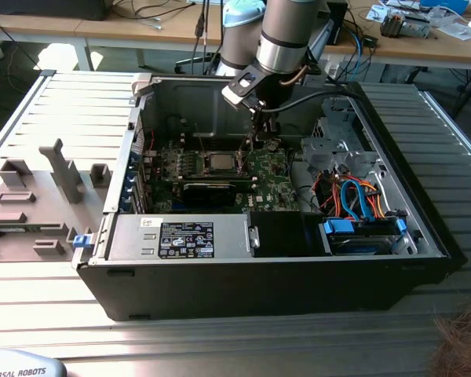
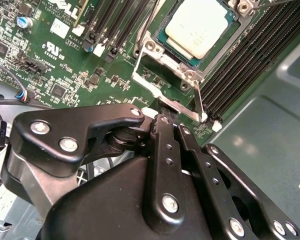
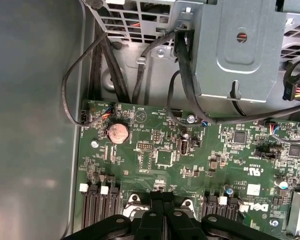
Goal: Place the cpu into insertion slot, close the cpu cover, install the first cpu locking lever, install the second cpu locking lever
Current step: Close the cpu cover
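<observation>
The cpu point(image 2: 200, 25) lies flat in its socket on the green motherboard, silver-grey top up; in the exterior view the cpu point(image 1: 220, 162) sits in the middle of the open case. The cpu cover point(image 2: 165, 60), a thin silvery frame, stands raised open at the socket's side. A thin wire locking lever point(image 2: 198, 97) runs along one side of the socket. My gripper point(image 2: 166, 107) is shut, its tips at the cover's outer tab beside the lever's end; whether they touch it I cannot tell. The gripper point(image 1: 255, 140) hangs just behind the socket, and the gripper point(image 3: 157, 196) shows its fingers together over the socket's edge.
Memory slots point(image 2: 240, 65) flank the socket. A metal drive cage point(image 3: 240, 50) with black cables point(image 3: 177, 65) stands close by, and a coin battery point(image 3: 117, 132) sits on the board. The power supply point(image 1: 184, 236) and blue-cabled drives point(image 1: 357, 200) fill the case's front. A grey fixture plate point(image 1: 31, 204) lies outside at the exterior view's left.
</observation>
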You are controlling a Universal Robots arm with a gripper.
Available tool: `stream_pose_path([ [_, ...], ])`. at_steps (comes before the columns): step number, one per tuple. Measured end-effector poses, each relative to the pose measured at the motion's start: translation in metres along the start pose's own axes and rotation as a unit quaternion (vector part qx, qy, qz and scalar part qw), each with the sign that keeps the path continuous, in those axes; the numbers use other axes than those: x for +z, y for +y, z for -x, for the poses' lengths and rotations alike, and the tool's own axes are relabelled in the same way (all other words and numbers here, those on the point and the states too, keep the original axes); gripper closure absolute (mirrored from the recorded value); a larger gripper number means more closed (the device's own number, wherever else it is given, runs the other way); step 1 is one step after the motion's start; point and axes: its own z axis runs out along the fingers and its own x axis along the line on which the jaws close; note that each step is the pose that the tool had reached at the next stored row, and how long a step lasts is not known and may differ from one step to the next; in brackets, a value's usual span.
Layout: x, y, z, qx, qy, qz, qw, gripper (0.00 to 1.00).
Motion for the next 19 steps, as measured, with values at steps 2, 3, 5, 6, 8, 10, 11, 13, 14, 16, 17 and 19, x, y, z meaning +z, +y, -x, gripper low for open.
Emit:
stream_pose_path([
  [2,0.0002,-0.0017,-0.0002,0.0,0.0,0.0,1.0,0.89],
  [3,0.0002,-0.0022,-0.0002,0.0,0.0,0.0,1.0,0.89],
  [5,0.0003,-0.0031,-0.0003,0.0,0.0,0.0,1.0,0.89],
  [6,0.0004,-0.0038,-0.0004,0.0,0.0,0.0,1.0,0.89],
  [8,0.0005,-0.0045,-0.0005,0.0,0.0,0.0,1.0,0.89],
  [10,0.0006,-0.0053,-0.0006,0.0,0.0,0.0,1.0,0.89],
  [11,0.0006,-0.0057,-0.0006,0.0,0.0,0.0,1.0,0.89],
  [13,0.0007,-0.0067,-0.0007,0.0,0.0,0.0,1.0,0.89],
  [14,0.0008,-0.0077,-0.0008,0.0,0.0,0.0,1.0,0.89],
  [16,0.001,-0.0096,-0.001,0.0,0.0,0.0,1.0,0.89],
  [17,0.0011,-0.0105,-0.0011,0.0,0.0,0.0,1.0,0.89],
  [19,0.0012,-0.0112,-0.0012,0.0,0.0,0.0,1.0,0.89],
])
